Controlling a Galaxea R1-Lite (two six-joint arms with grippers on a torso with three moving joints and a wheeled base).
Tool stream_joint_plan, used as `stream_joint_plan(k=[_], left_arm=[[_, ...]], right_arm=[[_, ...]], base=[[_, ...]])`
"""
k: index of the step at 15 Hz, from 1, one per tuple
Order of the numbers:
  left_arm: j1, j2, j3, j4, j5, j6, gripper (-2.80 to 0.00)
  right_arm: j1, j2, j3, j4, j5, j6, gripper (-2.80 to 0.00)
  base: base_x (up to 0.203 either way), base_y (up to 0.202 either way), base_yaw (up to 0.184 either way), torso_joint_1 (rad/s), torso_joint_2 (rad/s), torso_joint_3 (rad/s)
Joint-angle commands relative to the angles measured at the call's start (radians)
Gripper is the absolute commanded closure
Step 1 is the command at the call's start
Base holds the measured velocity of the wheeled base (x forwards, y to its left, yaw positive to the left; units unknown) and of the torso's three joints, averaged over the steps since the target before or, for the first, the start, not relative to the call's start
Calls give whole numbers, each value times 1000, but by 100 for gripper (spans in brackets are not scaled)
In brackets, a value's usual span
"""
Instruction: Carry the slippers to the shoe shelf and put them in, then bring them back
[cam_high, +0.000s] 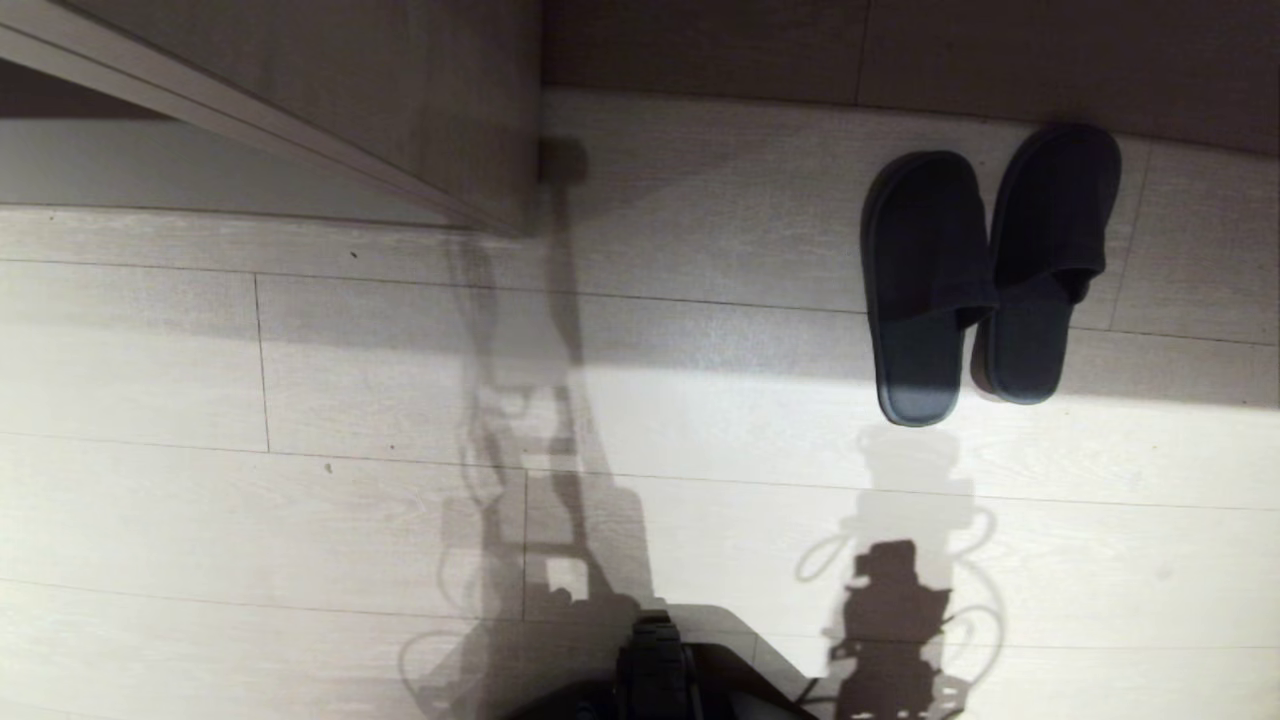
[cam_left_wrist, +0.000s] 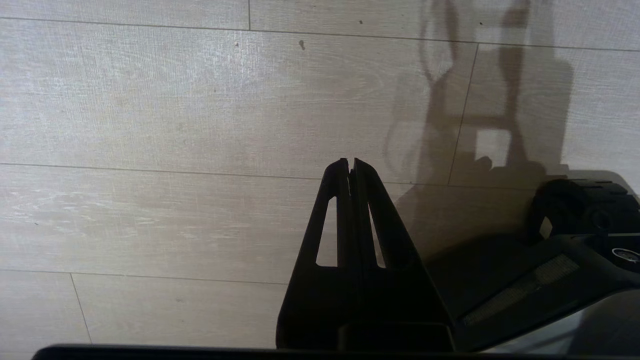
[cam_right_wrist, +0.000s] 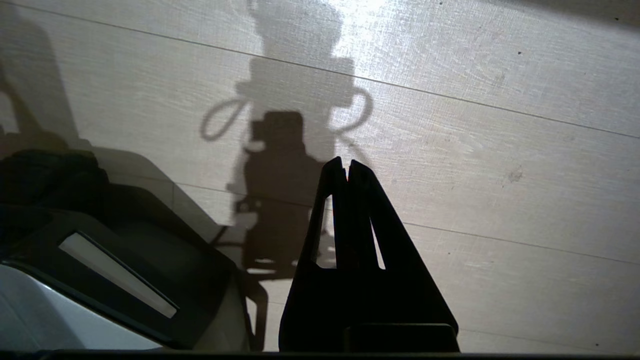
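Dark blue-grey, the slippers (cam_high: 985, 270) lie side by side on the pale plank floor (cam_high: 300, 400), toes toward the wall, ahead and to our right. We see our left gripper (cam_left_wrist: 350, 162) and right gripper (cam_right_wrist: 346, 164) each hanging over bare floor with fingers pressed together, holding nothing. A grey-beige wood panel (cam_high: 400, 90) stands at upper left.

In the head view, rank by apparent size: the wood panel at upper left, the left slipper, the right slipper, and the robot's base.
1. Wood panel, largest.
2. Left slipper and right slipper: look alike, unranked.
3. Robot's base, smallest showing, but cropped by the frame edge.
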Motion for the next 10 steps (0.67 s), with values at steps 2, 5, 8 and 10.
stream_joint_plan(k=[2, 5, 8, 10], left_arm=[[0, 0, 0, 0, 2, -2, 0], [0, 0, 0, 0, 2, -4, 0], [0, 0, 0, 0, 2, -5, 0], [1, 0, 0, 0, 2, -4, 0]], right_arm=[[0, 1, 0, 0, 1, -1, 0], [0, 1, 0, 0, 1, 1, 0], [0, 1, 0, 0, 1, 1, 0], [0, 1, 0, 0, 1, 1, 0]], base=[[0, 0, 0, 3, 2, 120], [0, 0, 0, 3, 2, 182], [0, 0, 0, 3, 2, 201], [0, 0, 0, 0, 1, 203]])
